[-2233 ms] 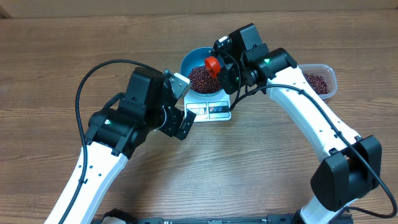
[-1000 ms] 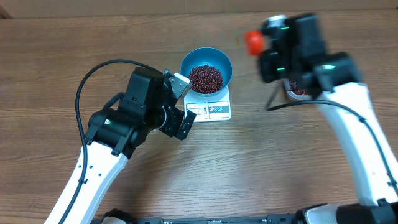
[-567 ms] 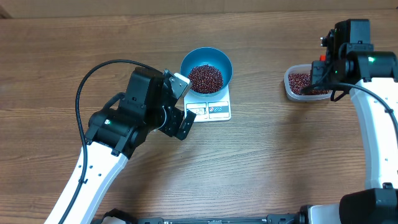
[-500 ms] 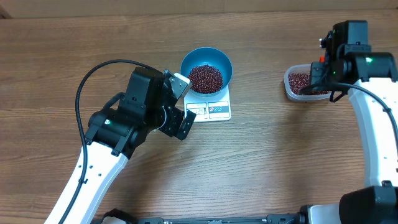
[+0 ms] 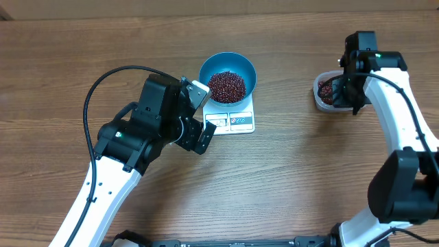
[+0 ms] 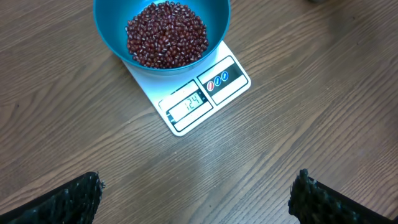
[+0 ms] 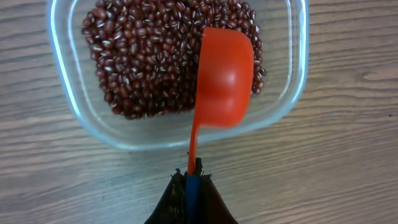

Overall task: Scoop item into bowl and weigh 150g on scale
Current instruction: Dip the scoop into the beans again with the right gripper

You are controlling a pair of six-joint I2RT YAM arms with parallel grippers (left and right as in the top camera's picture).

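My right gripper [image 7: 191, 182] clenches one red plastic scoop [image 7: 222, 78] over one clear plastic tub [image 7: 62, 93] of red-brown beans [image 7: 143, 56]; my left gripper [image 6: 196, 200] is released, near one round blue bowl [image 6: 109, 25].

Blue bowl [image 6: 112, 37] of beans [image 6: 166, 33] on scale [image 6: 205, 93], fingers [image 6: 68, 199] apart

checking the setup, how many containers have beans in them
2: the blue bowl on the scale at the centre, and the clear tub at the right, under the red scoop.
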